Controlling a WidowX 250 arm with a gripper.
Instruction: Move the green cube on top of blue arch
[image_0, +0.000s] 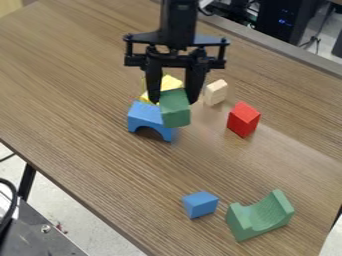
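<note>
The gripper (174, 101) is pinching the green cube (176, 113), right of the blue arch (145, 115).
In the frame's upper middle, the green cube is overlapping the blue arch's right end from this angle; centring it is probably calling for a leftward shift before lowering.

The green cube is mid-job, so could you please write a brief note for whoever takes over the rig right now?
Gripper: closed on the green cube.
Cube: overlaps the right end of the blue arch in view; contact unclear.
Arch: on the table, opening down.
Done: cube grasped.
Left: likely align it over the arch, lower if needed, release, back off.
</note>
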